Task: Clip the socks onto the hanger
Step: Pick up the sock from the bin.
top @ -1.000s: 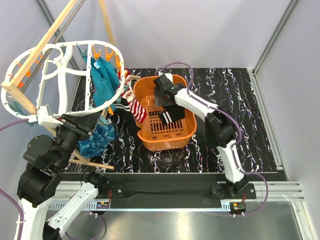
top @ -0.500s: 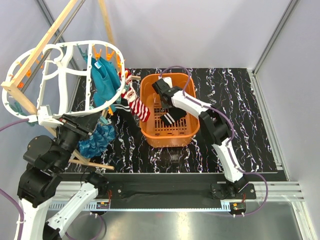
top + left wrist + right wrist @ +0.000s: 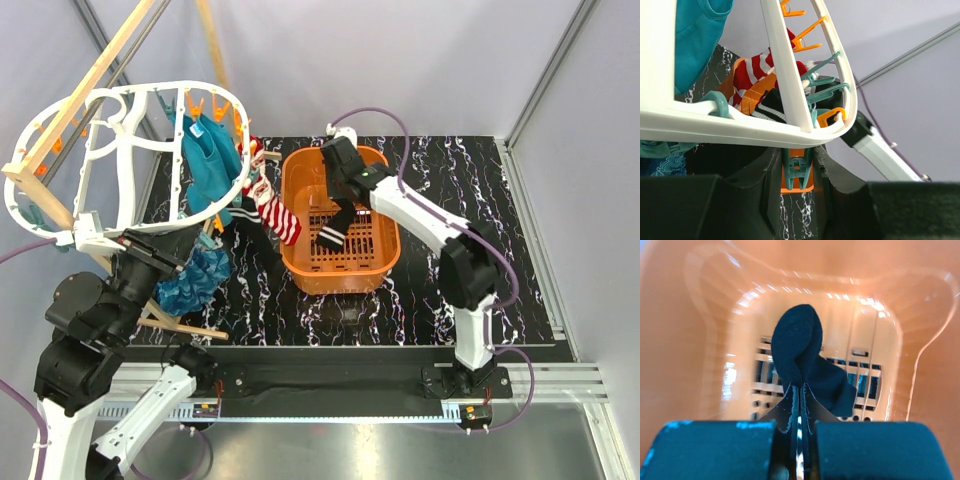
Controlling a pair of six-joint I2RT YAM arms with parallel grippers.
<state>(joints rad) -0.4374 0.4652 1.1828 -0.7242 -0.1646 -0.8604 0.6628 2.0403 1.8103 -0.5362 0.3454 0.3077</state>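
Note:
My right gripper (image 3: pixel 347 200) is shut on a black sock with white stripes (image 3: pixel 333 233), which dangles from it over the orange basket (image 3: pixel 378 262). In the right wrist view the fingertips (image 3: pixel 791 399) pinch the sock's black fabric (image 3: pixel 797 347) above the basket floor. A red-and-white striped sock (image 3: pixel 274 212) hangs from the white oval hanger (image 3: pixel 130 110) at its right end. My left gripper (image 3: pixel 797 172) is shut on a teal peg (image 3: pixel 796 164) under the hanger's rim (image 3: pixel 785 75). The striped sock (image 3: pixel 752 72) shows behind that rim.
Teal-blue cloths hang from the hanger (image 3: pixel 205 155) and lie bunched below it (image 3: pixel 195 275). A wooden pole frame (image 3: pixel 95 75) carries the hanger at the left. Orange pegs (image 3: pixel 205 105) line the hanger's rim. The basket stands mid-table on the black marbled top (image 3: pixel 480 200).
My right gripper went down into the basket, shut on the black sock and lifted it, so the sock now dangles instead of lying flat. The left arm and hanger stayed still.

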